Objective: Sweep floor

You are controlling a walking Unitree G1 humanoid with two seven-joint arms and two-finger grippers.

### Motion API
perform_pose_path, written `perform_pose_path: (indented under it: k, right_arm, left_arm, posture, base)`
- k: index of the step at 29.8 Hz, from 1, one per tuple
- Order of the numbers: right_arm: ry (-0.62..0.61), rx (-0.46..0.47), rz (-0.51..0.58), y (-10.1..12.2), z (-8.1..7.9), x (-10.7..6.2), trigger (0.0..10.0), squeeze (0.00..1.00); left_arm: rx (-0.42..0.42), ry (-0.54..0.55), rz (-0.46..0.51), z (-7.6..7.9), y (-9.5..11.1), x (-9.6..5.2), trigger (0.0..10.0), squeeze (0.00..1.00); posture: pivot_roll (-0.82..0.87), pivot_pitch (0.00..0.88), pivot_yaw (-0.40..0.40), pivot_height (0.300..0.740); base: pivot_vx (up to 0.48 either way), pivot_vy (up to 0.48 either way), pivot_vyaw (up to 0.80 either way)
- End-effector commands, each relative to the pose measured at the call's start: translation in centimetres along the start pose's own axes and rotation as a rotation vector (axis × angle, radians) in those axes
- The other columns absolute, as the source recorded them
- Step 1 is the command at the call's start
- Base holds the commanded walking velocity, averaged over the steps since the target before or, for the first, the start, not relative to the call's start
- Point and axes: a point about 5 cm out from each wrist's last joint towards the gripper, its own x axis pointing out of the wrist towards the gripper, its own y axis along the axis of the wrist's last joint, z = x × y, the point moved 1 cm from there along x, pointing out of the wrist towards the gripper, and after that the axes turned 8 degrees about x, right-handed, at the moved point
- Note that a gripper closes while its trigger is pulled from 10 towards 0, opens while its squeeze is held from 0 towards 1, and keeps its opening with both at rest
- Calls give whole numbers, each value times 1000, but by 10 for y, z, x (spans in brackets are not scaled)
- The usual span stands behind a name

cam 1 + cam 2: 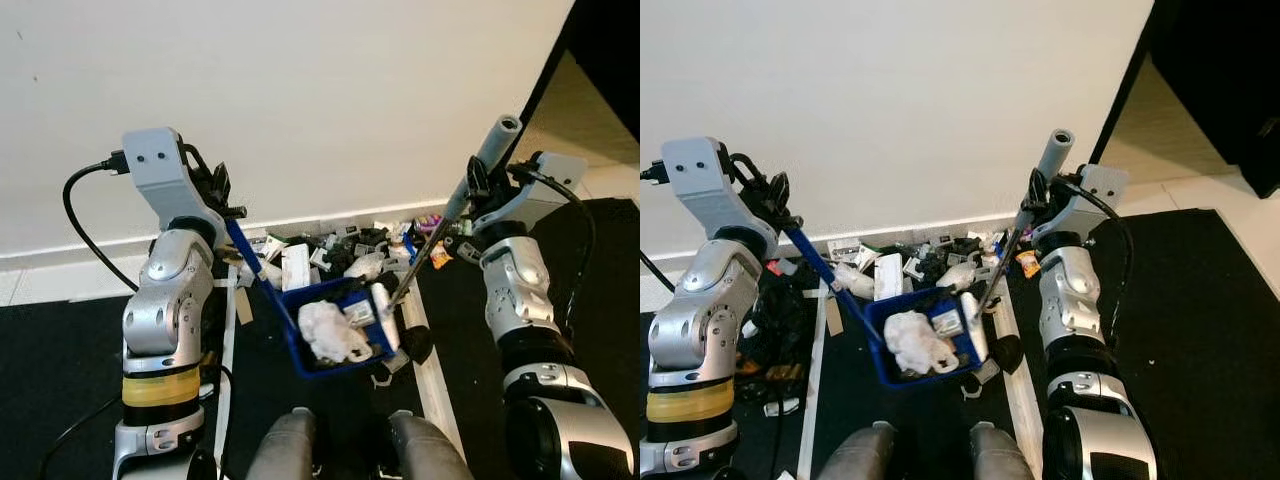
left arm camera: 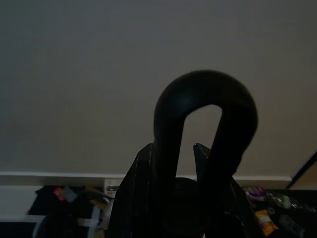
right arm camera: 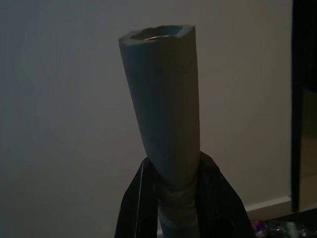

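Left eye view: blue dustpan point(image 1: 335, 340) on the dark floor point(image 1: 60, 360) by the wall point(image 1: 300, 90), holding a white plastic bag (litter heaped behind it). Left gripper point(image 1: 225, 205) fingers clamped on its blue handle point(image 1: 255, 265). Right gripper point(image 1: 470, 200) fingers clamped on the grey broom point(image 1: 485, 160), its shaft slanting down into the dustpan.

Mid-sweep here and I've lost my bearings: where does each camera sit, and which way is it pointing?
Left eye view: on the head, looking down at the blue dustpan and the litter along the wall; both silver arms show.
Right eye view: the same scene from beside it; the right gripper grips the broom handle.
Left wrist view: along the left gripper, shut on the dustpan handle, facing the wall.
Right wrist view: along its fingers up the broom handle, facing the wall.
Shared: both wrist views catch the baseboard.
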Motion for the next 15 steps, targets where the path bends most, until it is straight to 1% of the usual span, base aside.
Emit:
perform_pose_path:
  k: [1,2,4,15]
  right_arm:
    - [28,0,35,7,-7,2,10000,0]
    - [31,-2,35,7,-7,2,10000,0]
    - [34,-5,35,7,-7,2,10000,0]
    - [39,-14,30,6,-8,2,10000,0]
  left_arm:
    - [7,10,12,-4,3,-2,10000,0]
    - [7,9,11,-4,3,-2,10000,0]
    - [7,8,10,-3,2,-2,10000,0]
    - [11,8,4,-3,1,-3,10000,0]
  posture:
    - [41,118,62,740]
    - [41,119,62,740]
    - [41,120,62,740]
    - [43,123,59,740]
  base:
    - [0,0,0]
    - [0,0,0]
    - [0,0,516]
    - [0,0,757]
